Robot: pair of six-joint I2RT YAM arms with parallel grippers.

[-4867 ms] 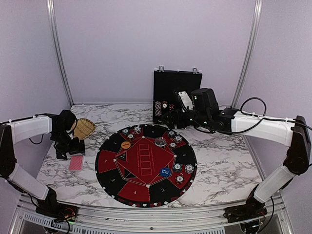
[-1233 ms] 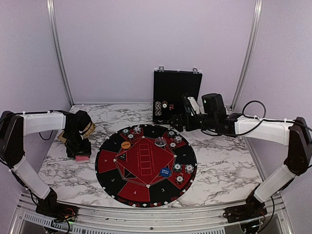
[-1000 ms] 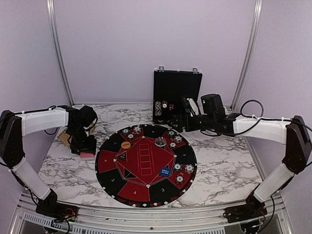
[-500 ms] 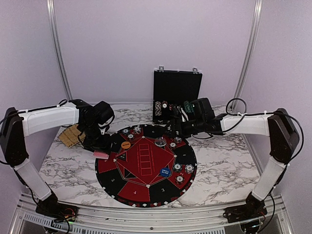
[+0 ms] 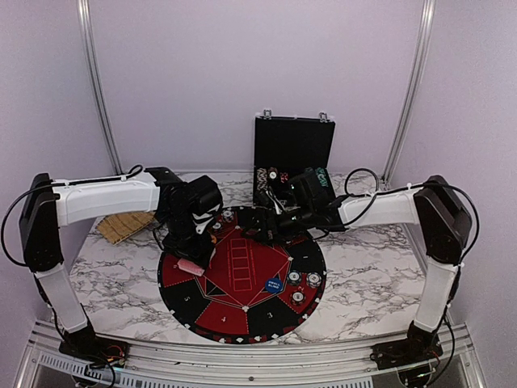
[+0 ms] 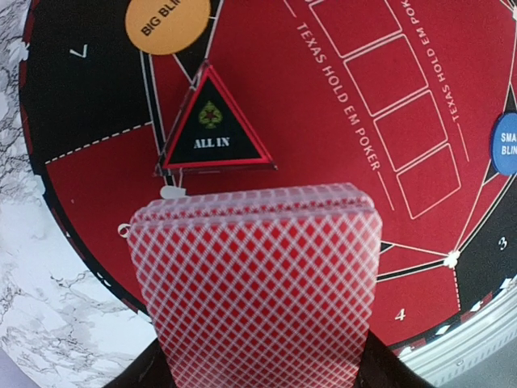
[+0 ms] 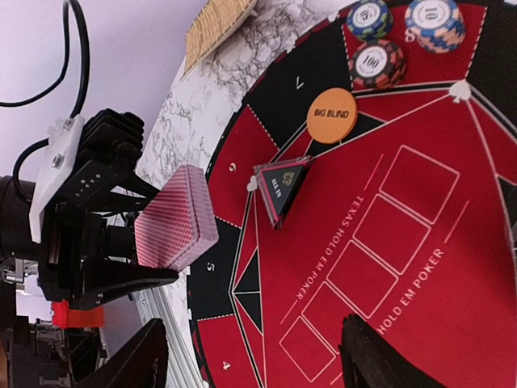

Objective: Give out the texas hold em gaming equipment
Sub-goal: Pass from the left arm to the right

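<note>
The left gripper (image 5: 192,245) is clamped on a deck of red-backed playing cards (image 6: 254,275), held over the round mat (image 6: 97,89). In its wrist view the fingers are mostly hidden behind the deck. An ALL IN triangle (image 6: 212,129) lies just beyond the fingers. The orange BIG BLIND disc (image 6: 167,24) and the blue disc (image 6: 506,144) are cut off by the frame. The right gripper (image 7: 252,343) has its fingers apart with nothing between them, and three poker chips (image 7: 378,65) lie well ahead.
</note>
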